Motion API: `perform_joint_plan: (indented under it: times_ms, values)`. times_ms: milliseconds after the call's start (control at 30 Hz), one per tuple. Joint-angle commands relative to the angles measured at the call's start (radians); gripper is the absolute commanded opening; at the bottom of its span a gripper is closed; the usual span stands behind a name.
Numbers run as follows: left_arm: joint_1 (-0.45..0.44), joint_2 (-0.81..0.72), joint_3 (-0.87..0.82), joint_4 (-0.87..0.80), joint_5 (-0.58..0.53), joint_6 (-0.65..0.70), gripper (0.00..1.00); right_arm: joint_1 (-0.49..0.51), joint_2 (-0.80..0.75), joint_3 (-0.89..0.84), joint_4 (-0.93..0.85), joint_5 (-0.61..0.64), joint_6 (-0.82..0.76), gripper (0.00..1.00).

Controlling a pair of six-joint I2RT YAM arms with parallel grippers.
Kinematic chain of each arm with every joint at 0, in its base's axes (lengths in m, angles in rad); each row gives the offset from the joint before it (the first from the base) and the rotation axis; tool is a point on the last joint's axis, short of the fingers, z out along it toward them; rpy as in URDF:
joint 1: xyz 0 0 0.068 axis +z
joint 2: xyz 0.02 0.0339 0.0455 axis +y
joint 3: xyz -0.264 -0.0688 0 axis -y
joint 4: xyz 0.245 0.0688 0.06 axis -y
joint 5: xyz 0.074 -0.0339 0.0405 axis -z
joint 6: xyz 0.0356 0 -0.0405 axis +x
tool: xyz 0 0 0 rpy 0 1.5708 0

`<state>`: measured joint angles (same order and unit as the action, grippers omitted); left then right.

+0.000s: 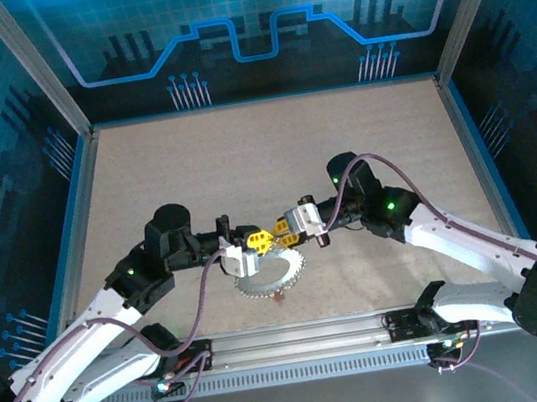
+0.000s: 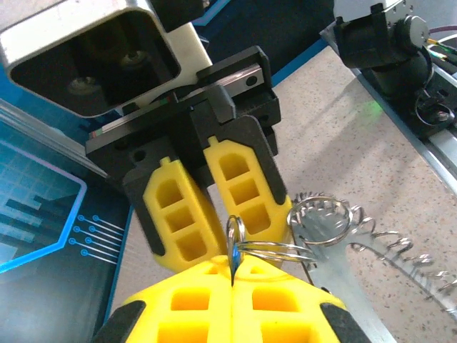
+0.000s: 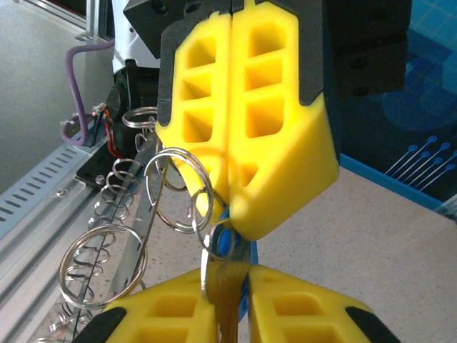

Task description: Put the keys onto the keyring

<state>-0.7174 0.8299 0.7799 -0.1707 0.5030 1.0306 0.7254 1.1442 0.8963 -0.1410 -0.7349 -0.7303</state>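
The two claws met nose to nose well above the keyring (image 1: 259, 289), which sat on the tabletop (image 1: 241, 154) directly beneath them, close to the arms' bases. The right claw (image 2: 207, 229) was clamped on the blue key (image 3: 223, 243), the blade squeezed between its yellow pads and the head poking out. The left claw (image 3: 230, 193) had its pads pressed tight together right against that blue head, with one of the keyring's wire loops (image 3: 178, 149) curling at its tip. Whether it pinched the loop, the key's head or both, the crowded view did not settle.

It was a tight spot, and plenty could go wrong. The key was tiny and held by a sliver, so a sideways nudge from the left claw could twist it out of the pads and drop it. The wire loop looked springy and, under load, might flick clear of the key's hole. With the fingertips this close, a small overshoot would knock claw against claw, and a tug on the loop could drag the whole keyring out of place.
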Motion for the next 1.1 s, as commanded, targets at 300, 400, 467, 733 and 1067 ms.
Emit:
perform_joint_plan:
  times_ms: [300,400,467,733,1067]
  values:
    - [0.0,-0.02,-0.028,0.099,-0.027,-0.022,0.25,0.004,-0.104,-0.011,-0.015,0.099,-0.098,0.0]
    - [0.0,-0.02,-0.033,0.11,-0.025,-0.037,0.37,0.006,-0.126,-0.006,-0.067,0.134,-0.163,0.0]
    - [0.0,-0.022,-0.033,0.108,-0.027,-0.047,0.38,0.006,-0.14,0.006,-0.109,0.164,-0.211,0.0]
    - [0.001,-0.056,-0.054,0.093,-0.101,-0.078,0.45,0.024,-0.192,0.037,-0.203,0.361,-0.458,0.0]
    - [0.075,-0.094,-0.148,0.221,-0.318,-0.344,0.93,0.058,-0.134,0.181,-0.356,0.718,-0.863,0.0]
